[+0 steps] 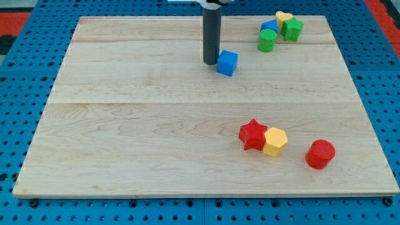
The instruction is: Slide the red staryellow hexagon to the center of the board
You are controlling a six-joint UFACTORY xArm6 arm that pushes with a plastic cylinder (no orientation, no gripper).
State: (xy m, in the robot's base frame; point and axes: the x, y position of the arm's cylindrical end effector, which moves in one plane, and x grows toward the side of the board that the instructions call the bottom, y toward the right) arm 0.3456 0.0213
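Observation:
The red star (252, 134) lies at the view's lower right of the wooden board, touching the yellow hexagon (275, 142) on its right. My tip (210, 62) rests on the board near the view's top centre, far above and to the left of the star and hexagon. It stands right beside the left face of a blue cube (227, 63), touching or nearly touching it.
A red cylinder (320, 154) sits right of the hexagon. At the view's top right cluster a green cylinder (267, 40), a blue block (270, 27), a yellow heart (284, 17) and a green star (292, 29). The board (125, 125) lies on a blue pegboard.

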